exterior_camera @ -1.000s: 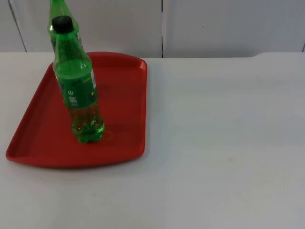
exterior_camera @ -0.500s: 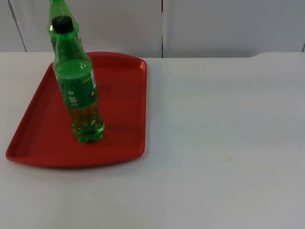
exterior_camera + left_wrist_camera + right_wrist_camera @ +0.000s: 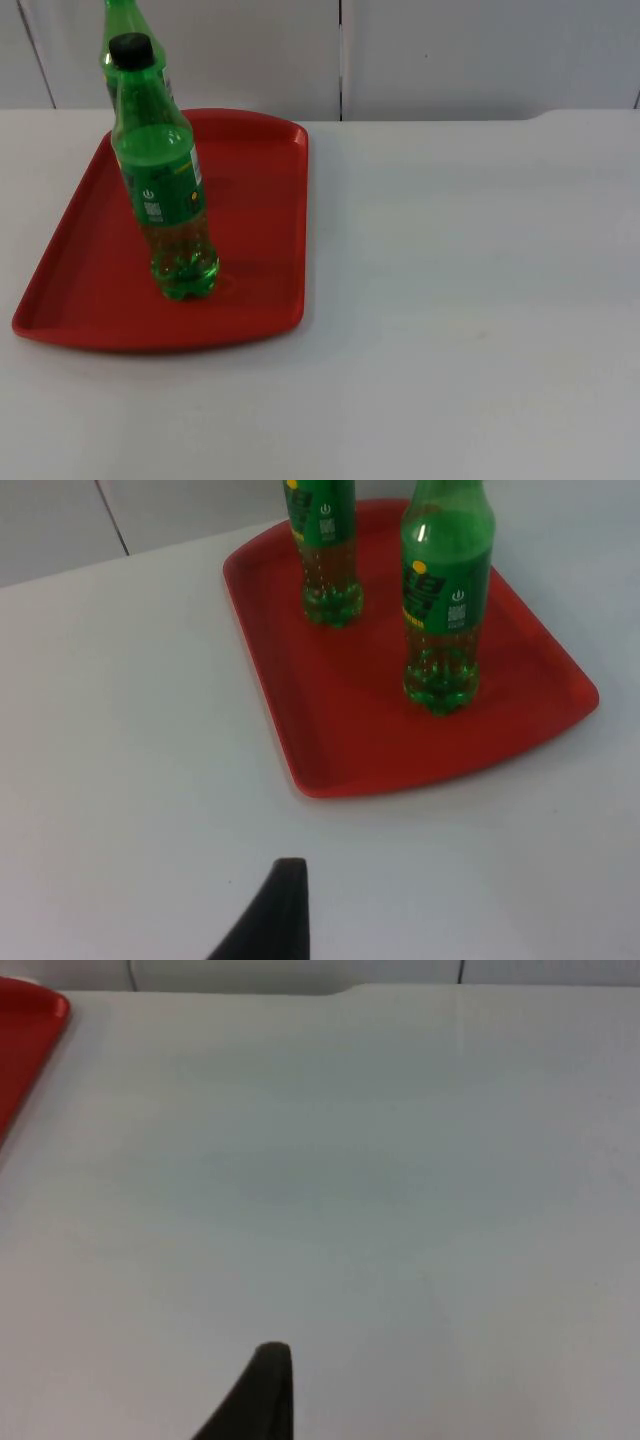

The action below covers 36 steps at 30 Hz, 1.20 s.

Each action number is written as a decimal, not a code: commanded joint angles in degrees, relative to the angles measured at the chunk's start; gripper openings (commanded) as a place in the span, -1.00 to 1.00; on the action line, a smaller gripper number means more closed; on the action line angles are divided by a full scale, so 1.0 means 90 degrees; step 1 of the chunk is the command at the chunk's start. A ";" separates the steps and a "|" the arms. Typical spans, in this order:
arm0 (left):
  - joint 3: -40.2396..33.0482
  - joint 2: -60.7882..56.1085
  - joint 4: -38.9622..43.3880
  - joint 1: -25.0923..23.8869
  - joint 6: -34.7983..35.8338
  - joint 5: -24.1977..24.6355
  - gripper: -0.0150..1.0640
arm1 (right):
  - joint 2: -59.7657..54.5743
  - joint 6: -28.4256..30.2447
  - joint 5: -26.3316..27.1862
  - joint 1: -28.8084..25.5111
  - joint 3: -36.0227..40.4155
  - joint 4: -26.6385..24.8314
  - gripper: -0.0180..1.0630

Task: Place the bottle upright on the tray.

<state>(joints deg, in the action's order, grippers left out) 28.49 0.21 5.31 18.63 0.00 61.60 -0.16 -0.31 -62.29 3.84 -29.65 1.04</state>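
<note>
Two green plastic bottles stand upright on a red tray [image 3: 255, 200], which lies on a white table [image 3: 460, 300]. The nearer bottle [image 3: 165, 190] stands toward the tray's front edge; the second bottle [image 3: 118, 25] stands behind it, close to the tray's back rim by the grey wall [image 3: 480, 50].

Each bottle is clear green plastic with a green printed label around its middle and pale liquid low in its body. The nearer bottle wears a black cap. Judged from this, a bottle would be fairly light, smooth and somewhat slippery, with thin walls that give under pressure; the labelled middle looks the safest place to take hold.

The left gripper [image 3: 270, 920] waits over bare table, well apart from the tray's long side. The right gripper [image 3: 255, 1400] is moving and turning over bare table, far from the tray. Whether either is apart or together cannot be told. Both bottles appear already placed.
</note>
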 commanded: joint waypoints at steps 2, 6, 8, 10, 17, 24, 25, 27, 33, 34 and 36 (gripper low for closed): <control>-0.0028 -0.0023 0.0039 0.0042 0.0037 -0.0017 0.97 | 0.0018 -0.0014 0.0060 -0.0250 0.0026 -0.0015 0.99; -0.0028 -0.0023 0.0039 0.0042 0.0037 -0.0017 0.97 | 0.0018 -0.0014 0.0060 -0.0274 0.0026 -0.0015 0.99; -0.0028 -0.0023 0.0039 0.0042 0.0037 -0.0017 0.97 | 0.0018 -0.0014 0.0060 -0.0274 0.0026 -0.0015 0.99; -0.0028 -0.0023 0.0039 0.0042 0.0037 -0.0017 0.97 | 0.0018 -0.0014 0.0060 -0.0274 0.0026 -0.0015 0.99; -0.0028 -0.0023 0.0039 0.0042 0.0037 -0.0017 0.97 | 0.0018 -0.0014 0.0060 -0.0274 0.0026 -0.0015 0.99; -0.0028 -0.0023 0.0039 0.0042 0.0037 -0.0017 0.97 | 0.0018 -0.0014 0.0060 -0.0274 0.0026 -0.0015 0.99; -0.0028 -0.0023 0.0039 0.0042 0.0037 -0.0017 0.97 | 0.0018 -0.0014 0.0060 -0.0274 0.0026 -0.0015 0.99; -0.0028 -0.0023 0.0039 0.0042 0.0037 -0.0017 0.97 | 0.0018 -0.0014 0.0060 -0.0274 0.0026 -0.0015 0.99; -0.0028 -0.0023 0.0039 0.0042 0.0037 -0.0017 0.97 | 0.0018 -0.0014 0.0060 -0.0274 0.0026 -0.0015 0.99; -0.0028 -0.0023 0.0039 0.0042 0.0037 -0.0017 0.97 | 0.0018 -0.0014 0.0060 -0.0274 0.0026 -0.0015 0.99; -0.0028 -0.0023 0.0039 0.0042 0.0037 -0.0017 0.97 | 0.0018 -0.0014 0.0060 -0.0274 0.0026 -0.0015 0.99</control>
<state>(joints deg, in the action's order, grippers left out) 28.49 0.21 5.31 18.63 0.00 61.60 -0.16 -0.42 -62.18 1.58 -29.65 1.04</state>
